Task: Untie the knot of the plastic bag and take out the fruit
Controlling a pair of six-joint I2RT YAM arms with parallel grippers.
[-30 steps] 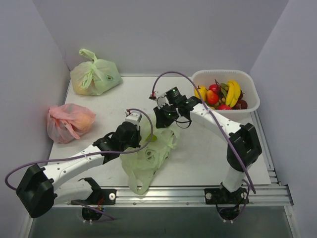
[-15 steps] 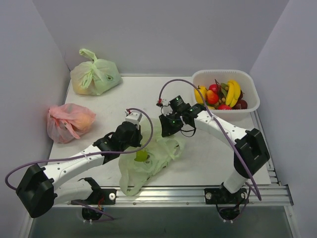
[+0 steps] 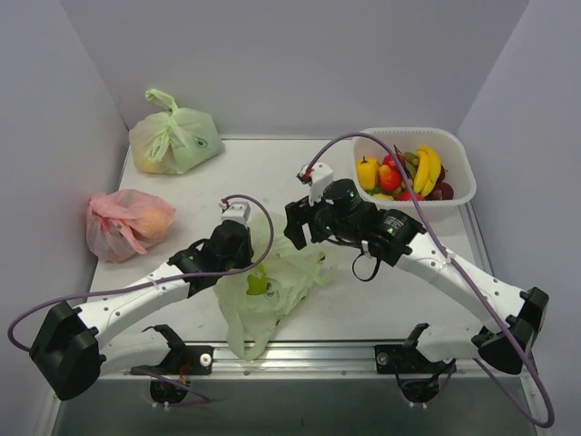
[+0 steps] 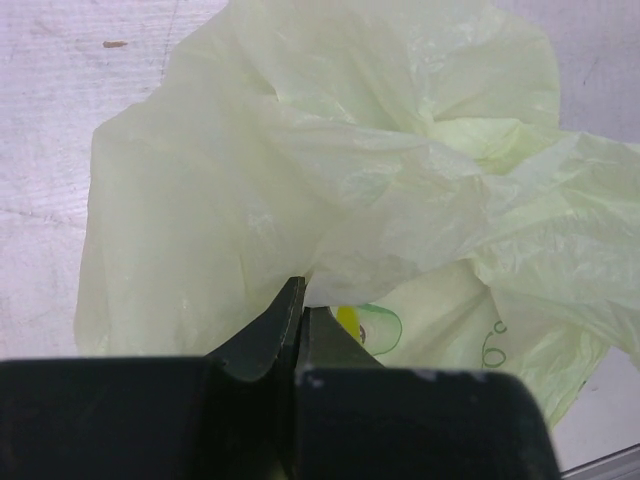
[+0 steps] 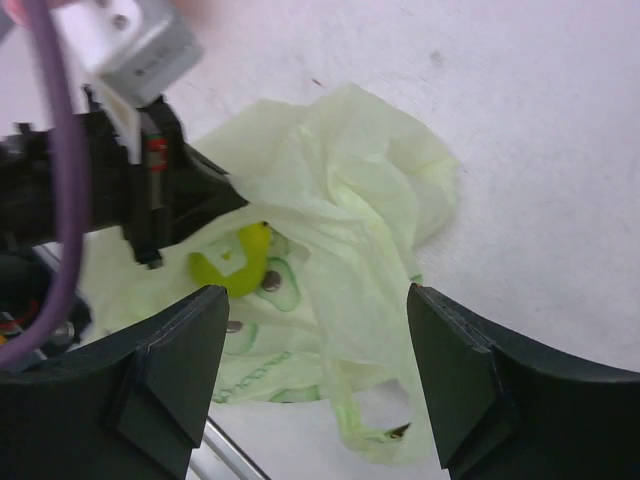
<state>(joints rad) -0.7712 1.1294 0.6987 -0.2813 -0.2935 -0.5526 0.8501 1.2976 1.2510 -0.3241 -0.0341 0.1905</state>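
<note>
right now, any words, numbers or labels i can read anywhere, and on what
None reads clearly.
plastic bag: a green mark like "6", left wrist view, uncertain.
plastic bag: faint green lettering, right wrist view, too blurred to read.
other green bag: green print, too small to read.

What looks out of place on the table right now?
One yellow-green fruit lies alone in the folds of the crumpled plastic bag at centre, while most of the other fruit is piled in the white basket at the back right. Nothing else stands out.
</note>
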